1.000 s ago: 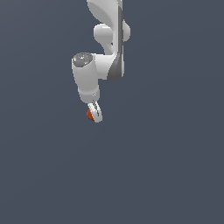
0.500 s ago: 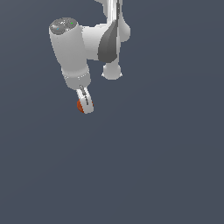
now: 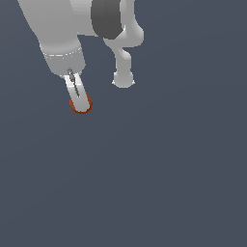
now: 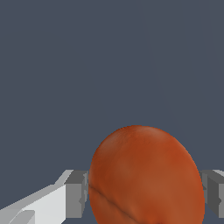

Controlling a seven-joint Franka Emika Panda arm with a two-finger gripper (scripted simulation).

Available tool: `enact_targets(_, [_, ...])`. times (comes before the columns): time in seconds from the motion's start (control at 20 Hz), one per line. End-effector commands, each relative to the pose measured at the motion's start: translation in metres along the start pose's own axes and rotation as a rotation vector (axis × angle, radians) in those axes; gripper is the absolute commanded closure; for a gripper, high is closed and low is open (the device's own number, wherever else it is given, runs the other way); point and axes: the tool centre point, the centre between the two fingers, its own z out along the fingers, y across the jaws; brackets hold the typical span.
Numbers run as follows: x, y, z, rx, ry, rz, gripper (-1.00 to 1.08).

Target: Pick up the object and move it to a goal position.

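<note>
The orange-red ball [image 4: 146, 177] is clamped between the pincer [image 4: 144, 192] pads; being round, it could be squeezed out sideways.

All I had about me was a plain, matte, slate-grey expanse [image 3: 183, 183]. In the exterior view it ran flat and even to every edge and corner, one dull blue-grey tone with no seam or mark that I could make out. Whether it was a floor beneath me or a backdrop behind me, I could not tell. In the wrist view the same slate-grey expanse [image 4: 87, 65] filled most of the picture, equally even in tone, smooth and without gloss. It showed no texture by which to judge how near it lay.
</note>
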Motion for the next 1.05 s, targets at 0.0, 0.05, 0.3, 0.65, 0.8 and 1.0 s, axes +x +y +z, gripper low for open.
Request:
enact_targets(0.0, [0.007, -0.004, -0.021, 0.001, 0.0, -0.001, 1.08])
enact_targets(0.05, [0.009, -0.005, -0.028, 0.001, 0.0, -0.001, 1.08])
enact_targets(0.3, [0.019, -0.011, -0.056, 0.001, -0.001, -0.002, 1.08])
enact_targets(0.65, [0.027, -0.016, -0.078, 0.002, -0.001, -0.002, 1.08])
enact_targets(0.8, [0.029, -0.017, -0.082, 0.002, -0.001, -0.002, 1.08])
enact_targets(1.0, [0.03, -0.018, -0.084, 0.002, -0.001, -0.002, 1.08])
